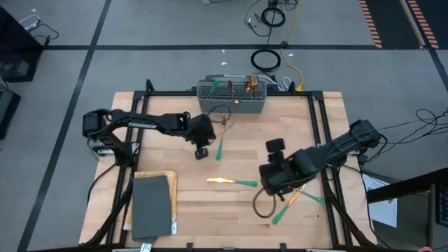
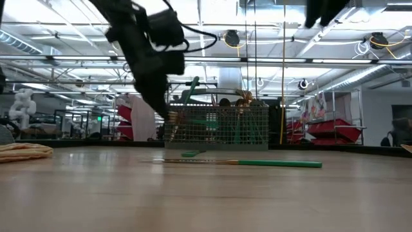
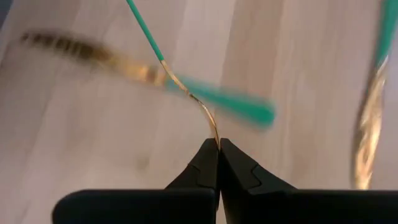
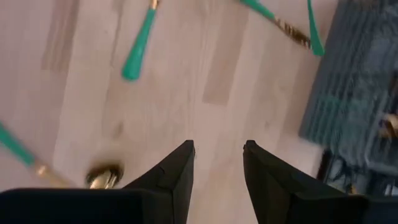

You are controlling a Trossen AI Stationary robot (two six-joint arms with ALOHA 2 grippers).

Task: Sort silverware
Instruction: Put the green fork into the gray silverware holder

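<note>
Just in front of the grey wire basket (image 1: 232, 98) at the desk's far edge, the left claw (image 1: 202, 149) is hanging over the pale wooden desk (image 1: 189, 203), its jaws pressed together on the thin gold neck of a teal-handled, gold-headed piece of cutlery (image 3: 180, 81). In the left wrist view the piece is angling away from the fingertips (image 3: 205, 163), handle out ahead. What kind of head it has I cannot tell; the claw covers it.

Step in hand, as I judge it: pick-up done, hand-over to the right claw coming. The basket is already holding a few teal-handled pieces (image 1: 233, 86) upright in its compartments. The next move calls for lifting clear, bringing the piece to the right claw, letting that close on it, then letting go. The pinch looks narrow, so the piece could swivel.

The right claw (image 1: 276, 183) is moving high over the desk's right side, jaws parted and holding nothing. Below it, loose teal-handled cutlery (image 1: 290, 203) is lying flat. Between the two claws a gold-bladed, teal-handled knife (image 1: 231, 181) is lying alone.
</note>
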